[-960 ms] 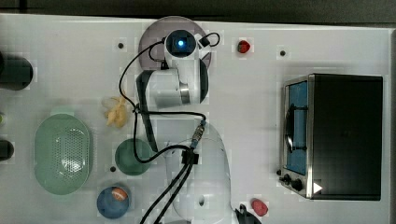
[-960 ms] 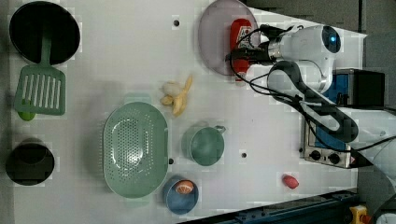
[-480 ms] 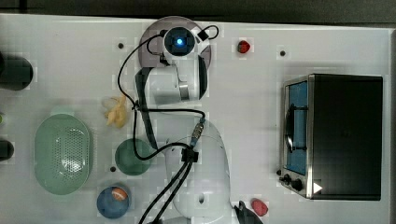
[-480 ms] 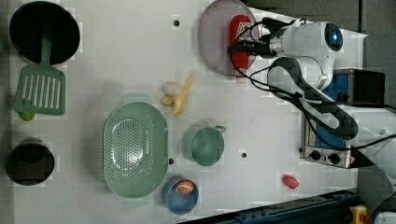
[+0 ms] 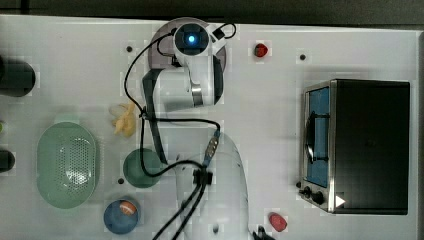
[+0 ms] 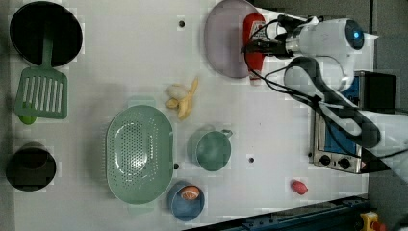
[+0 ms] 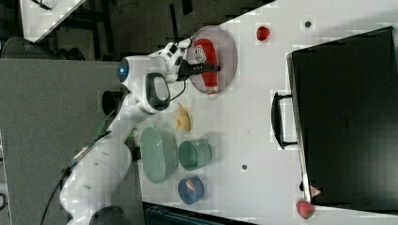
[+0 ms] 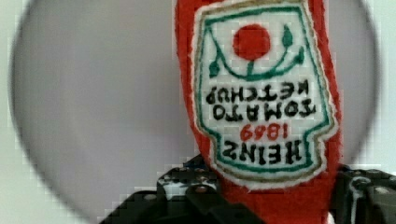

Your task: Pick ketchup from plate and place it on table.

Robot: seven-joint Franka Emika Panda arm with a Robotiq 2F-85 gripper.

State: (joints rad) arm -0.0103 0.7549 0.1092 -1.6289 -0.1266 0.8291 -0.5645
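Red ketchup (image 6: 253, 39) is now sitting clamped in the claw (image 6: 256, 45), which was open a moment ago; lifting off the plate (image 6: 223, 41) has begun.

Hand (image 6: 250, 46) apparently closed on ketchup (image 6: 253, 29).

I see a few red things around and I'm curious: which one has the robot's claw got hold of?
The slim red ketchup bottle with the white label, held just above the lilac-grey round plate. The gripper clamps it; the small red lumps lie untouched on the white table.

arm: stretched out | hand (image 6: 253, 46): fingers closed on ketchup (image 6: 254, 36)
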